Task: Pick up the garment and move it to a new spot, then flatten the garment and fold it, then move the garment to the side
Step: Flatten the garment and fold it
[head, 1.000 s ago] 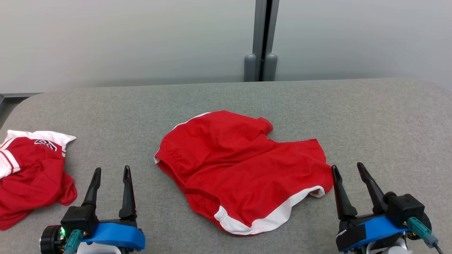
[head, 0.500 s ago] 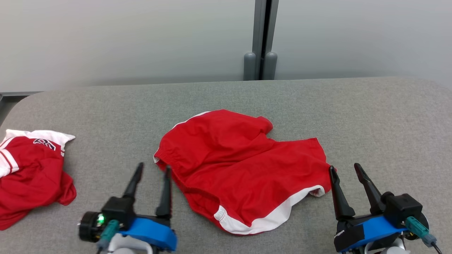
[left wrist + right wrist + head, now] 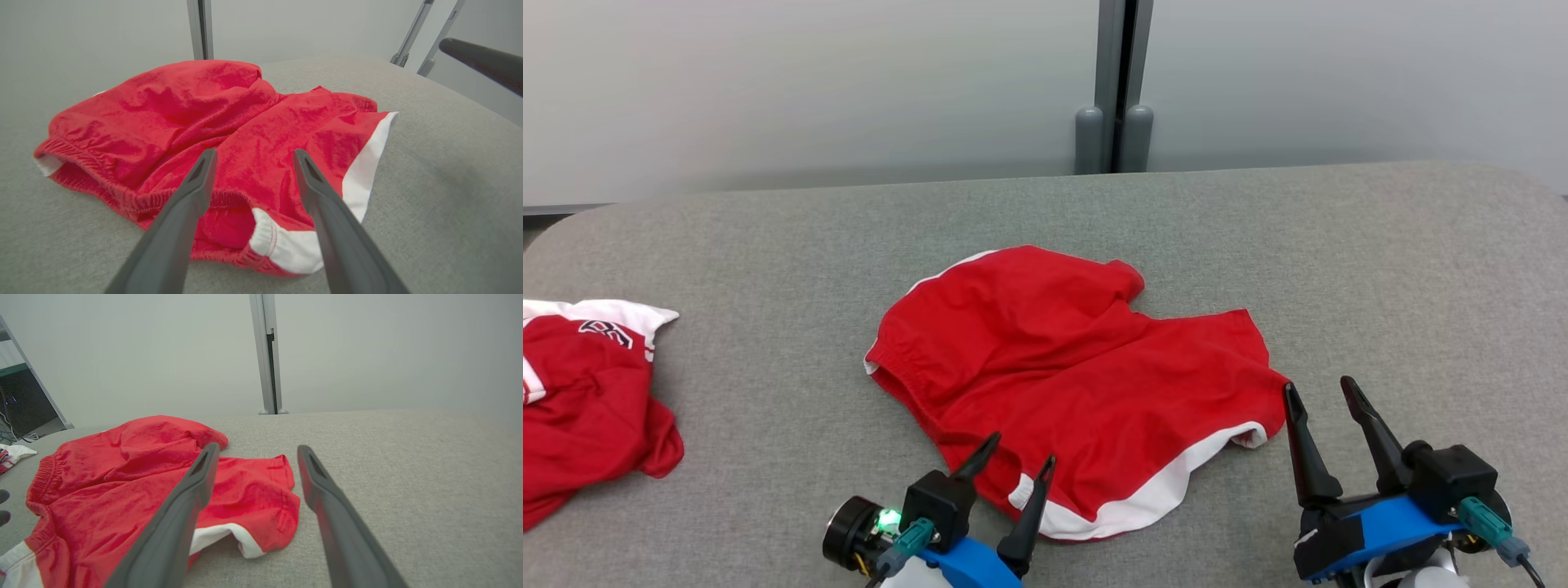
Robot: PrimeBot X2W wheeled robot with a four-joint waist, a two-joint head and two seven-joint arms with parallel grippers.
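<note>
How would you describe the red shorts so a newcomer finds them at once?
Look at the grey table. Near its middle lie the red shorts. Unlike the red jersey at the left edge, they show an elastic waistband and a white hem band, no lettering.

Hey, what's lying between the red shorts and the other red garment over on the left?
Nothing: the head view shows a bare stretch of grey fabric surface between the red shorts and the red and white garment.
</note>
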